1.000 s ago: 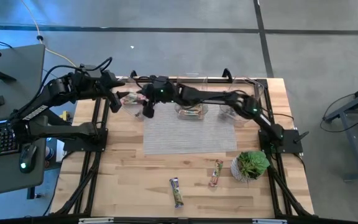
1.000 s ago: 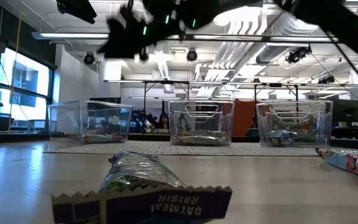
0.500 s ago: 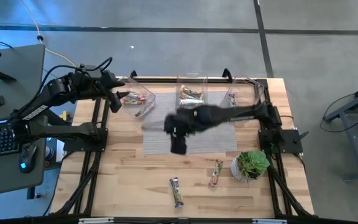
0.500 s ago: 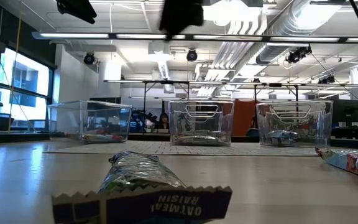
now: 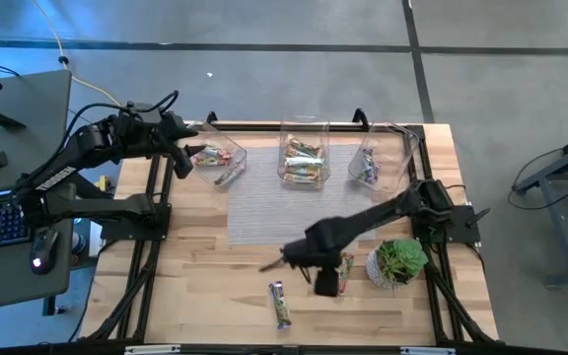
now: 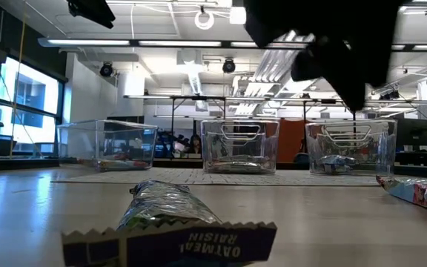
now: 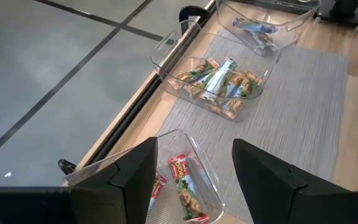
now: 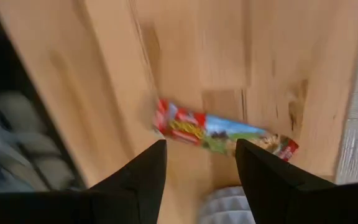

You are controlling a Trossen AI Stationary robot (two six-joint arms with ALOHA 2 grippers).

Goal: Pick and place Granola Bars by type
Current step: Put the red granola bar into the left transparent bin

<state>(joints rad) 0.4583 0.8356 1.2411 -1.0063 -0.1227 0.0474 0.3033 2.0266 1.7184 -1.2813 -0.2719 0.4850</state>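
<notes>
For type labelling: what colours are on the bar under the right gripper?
Red, yellow and green wrapper, clearest in the right wrist view.

Bare wood around the potted plant [image 5: 398,262] on its near and left sides, bar two granola bars [image 5: 344,273] [image 5: 280,304] and the right gripper [image 5: 325,281], fingers apart, above one; beyond, grey mat [image 5: 264,212] clear; three bins [image 5: 304,158] behind.

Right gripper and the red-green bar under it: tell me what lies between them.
Nothing lies between. In the right wrist view, the open right gripper frames the red-green granola bar on bare wooden table, with only air between.
</notes>
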